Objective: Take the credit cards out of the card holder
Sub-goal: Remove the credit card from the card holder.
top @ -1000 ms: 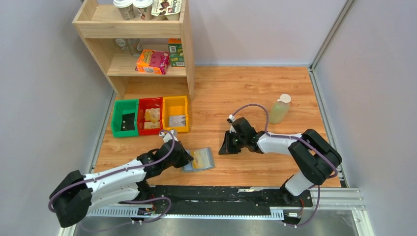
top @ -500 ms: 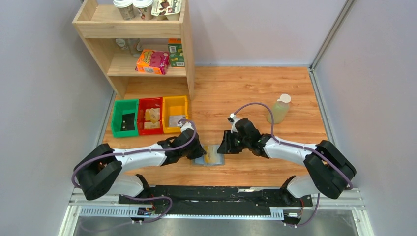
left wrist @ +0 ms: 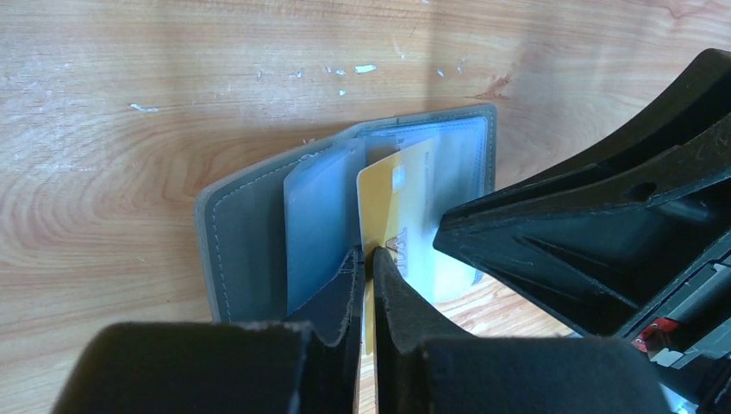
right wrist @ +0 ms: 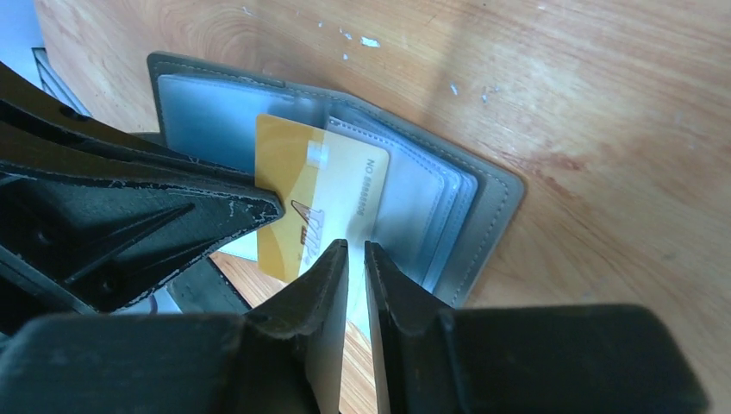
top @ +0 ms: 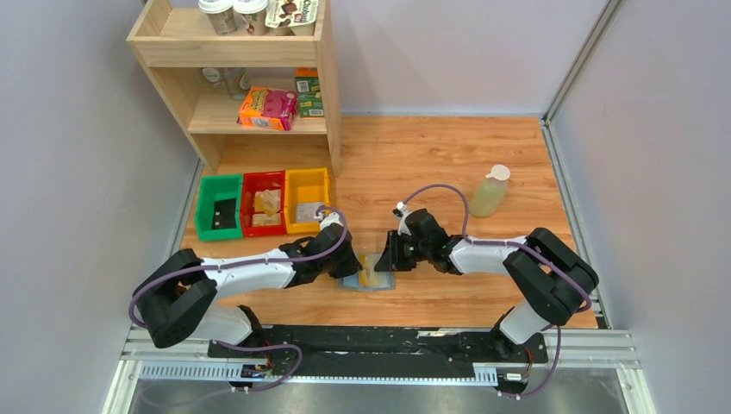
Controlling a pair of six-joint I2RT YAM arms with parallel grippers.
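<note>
Versus a second ago: the card holder (top: pixel 353 281) lies further right on the table (top: pixel 414 164), nearer mid-front. The left arm has swung in from the low left. The right gripper (right wrist: pixel 355 250), then slightly apart from the holder, is now at its right edge.

The left gripper (left wrist: pixel 368 259) is clamped on the edge of a yellow credit card (left wrist: pixel 405 198), which stands tilted out of the open holder's pale sleeves. The right gripper's fingers are a narrow slit apart at the card's lower edge. Something pale shows in the slit, maybe a sleeve edge; I can't tell if it is gripped.

Both arms reach low and inward with elbows out, and the grippers face each other across the holder, almost touching.

The table is wood-grain with grey walls around. A wooden shelf unit (top: pixel 233 52) stands at back left. A green bin (top: pixel 205 207), a red bin (top: pixel 263 178) and a yellow bin (top: pixel 308 175) sit in a row in front of it. A pale bottle (top: pixel 490 194) stands at right.
</note>
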